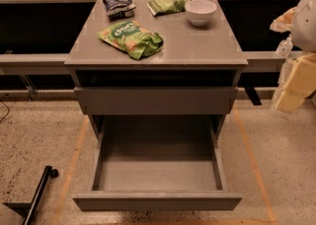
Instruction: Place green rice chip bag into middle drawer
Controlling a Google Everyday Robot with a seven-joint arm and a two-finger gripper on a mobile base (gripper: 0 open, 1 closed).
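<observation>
The green rice chip bag lies flat on the front left part of the grey cabinet top, bright green with white lettering. The middle drawer is pulled far out below, an empty deep grey tray with tall side walls and a plain front. My gripper is at the right edge of the view, beside the cabinet's right side well above countertop height. It is well apart from the bag and holds nothing that I can see.
A dark blue-black bag, a smaller paler green bag and a white bowl sit at the back of the top. A flat grey drawer front is above the open tray. A black pole lies on the floor at left.
</observation>
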